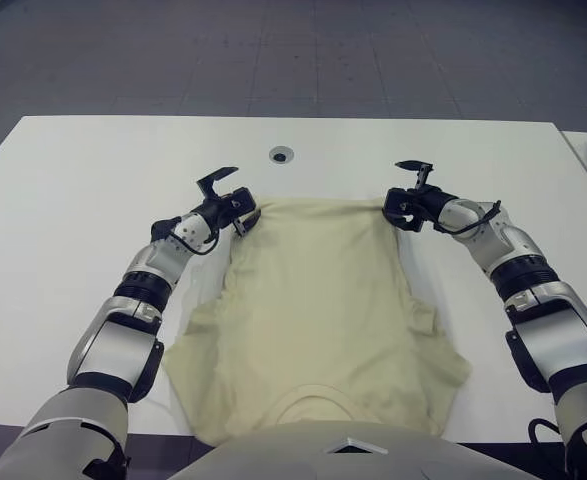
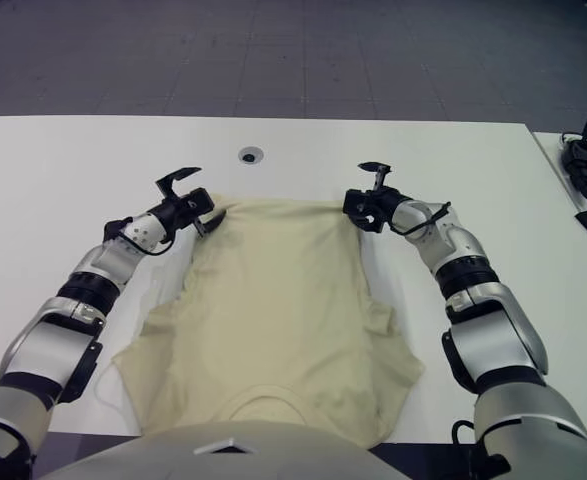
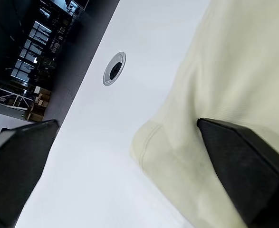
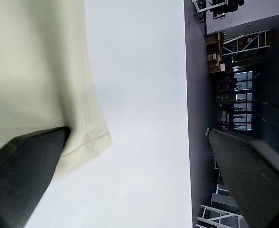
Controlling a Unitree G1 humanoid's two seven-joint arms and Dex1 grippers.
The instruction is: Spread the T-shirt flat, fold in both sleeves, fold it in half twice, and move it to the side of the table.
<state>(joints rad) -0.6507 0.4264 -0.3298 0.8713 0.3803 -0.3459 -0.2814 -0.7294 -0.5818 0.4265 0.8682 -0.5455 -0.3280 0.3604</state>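
A pale yellow T-shirt (image 1: 318,320) lies on the white table (image 1: 73,200), hem at the far side, collar (image 1: 318,405) at the near edge. The sleeves are rumpled on both sides. My left gripper (image 1: 231,202) stands open at the far-left hem corner (image 3: 146,137), one finger raised, the other down on the cloth. At the far-right hem corner (image 4: 94,137) my right gripper (image 1: 405,192) is open too, its lower finger (image 4: 25,161) on the fabric and its upper finger (image 4: 248,166) over bare table.
A round cable hole (image 1: 281,154) sits in the table just beyond the hem. Black cables (image 2: 583,150) lie on a neighbouring table at the far right. Bare white tabletop extends left and right of the shirt.
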